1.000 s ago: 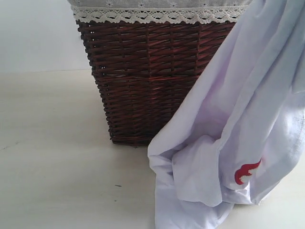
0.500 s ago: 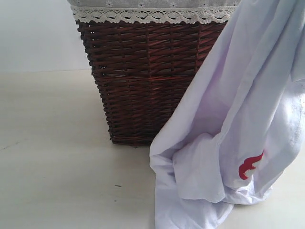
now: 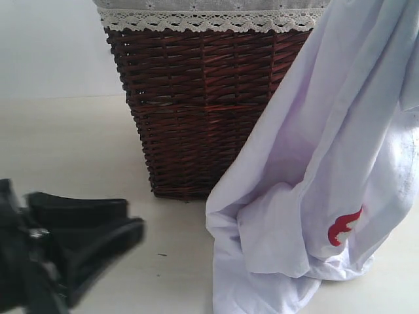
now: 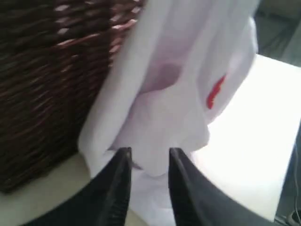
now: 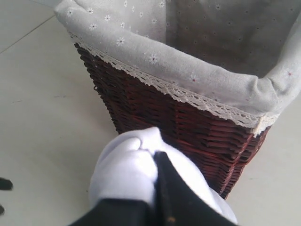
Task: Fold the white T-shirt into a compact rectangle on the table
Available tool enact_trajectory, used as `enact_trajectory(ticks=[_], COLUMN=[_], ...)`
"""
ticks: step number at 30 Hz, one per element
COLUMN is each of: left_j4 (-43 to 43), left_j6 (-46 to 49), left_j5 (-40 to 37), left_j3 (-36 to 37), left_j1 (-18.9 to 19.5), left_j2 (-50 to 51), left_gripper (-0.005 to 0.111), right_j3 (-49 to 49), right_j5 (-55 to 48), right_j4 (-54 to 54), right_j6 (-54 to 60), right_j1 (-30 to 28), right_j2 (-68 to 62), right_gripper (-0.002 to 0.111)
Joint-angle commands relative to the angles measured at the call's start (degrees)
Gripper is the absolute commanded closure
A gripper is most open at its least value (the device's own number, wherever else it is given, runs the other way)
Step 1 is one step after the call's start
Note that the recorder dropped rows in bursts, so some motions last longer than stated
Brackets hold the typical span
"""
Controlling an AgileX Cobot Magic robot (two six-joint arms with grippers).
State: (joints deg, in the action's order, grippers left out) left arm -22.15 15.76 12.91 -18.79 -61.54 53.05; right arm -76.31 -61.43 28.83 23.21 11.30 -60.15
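White T-shirt (image 3: pixel 327 150) hanging from right end effector (image 5: pixel 159 162), beside wicker basket (image 3: pixel 203 111)

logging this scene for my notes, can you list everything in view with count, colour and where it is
white T-shirt: one, white with a red mark, hanging beside the basket, lower end bunched on the table
wicker basket: one, dark brown, standing on the table
basket liner: one, grey floral with white lace trim, folded over the basket rim
table: one, pale cream, under everything
left gripper: one, black, open, low by the shirt's lower end
right gripper: one, black, shut on a bunch of the shirt
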Motion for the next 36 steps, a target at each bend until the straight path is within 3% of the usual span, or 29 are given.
enact_trajectory(ticks=[1,4,6,10,13,16,20,23,26,27,36], left_j4=[3.34,3.24,3.24,2.29,-4.90,-12.87,-15.20,-19.53,-22.92,-23.32,-39.75], left_j6=[0.88,1.67,2.01,3.48,10.79,19.47,20.49,21.39,26.70,29.37,46.86], left_j5=[12.90,13.11,13.11,13.40,14.72,14.83,14.72,13.78,7.50,4.61,-8.13], left_j3=[-6.41,-12.22,-15.96,-24.09,-27.94,-30.11,-30.69,-30.69,-30.69,-30.69,-30.28], left_j1=[-8.21,-8.13,-8.06,-8.06,-8.06,-8.06,-8.06,-8.06,-7.51,-6.95,-0.58], left_j2=[16.70,26.69,32.38,42.03,46.09,47.52,47.66,47.66,47.66,47.66,40.97], left_gripper=[0.055,0.039,0.035,0.035,0.035,0.035,0.037,0.058,0.098,0.106,0.107], right_j3=[0.05,0.05,0.05,0.05,0.05,0.05,0.05,0.05,0.05,0.05,-0.06], right_j5=[1.62,1.46,1.39,1.39,1.23,1.23,1.25,1.15,1.06,1.06,1.83], right_j4=[1.19,1.19,0.84,0.83,0.83,0.83,0.83,0.73,-0.07,-0.45,-1.66], right_j6=[0.74,0.75,0.75,0.86,0.84,0.84,1.08,1.08,1.08,1.08,1.08], right_j1=[0.00,0.00,0.00,0.00,0.00,0.00,0.00,0.00,0.00,0.00,0.00], right_j2=[0.46,0.46,0.46,0.46,0.46,0.46,0.46,0.46,0.46,0.46,2.83], right_gripper=[0.108,0.108,0.108,0.108,0.108,0.108,0.108,0.108,0.108,0.108,0.108])
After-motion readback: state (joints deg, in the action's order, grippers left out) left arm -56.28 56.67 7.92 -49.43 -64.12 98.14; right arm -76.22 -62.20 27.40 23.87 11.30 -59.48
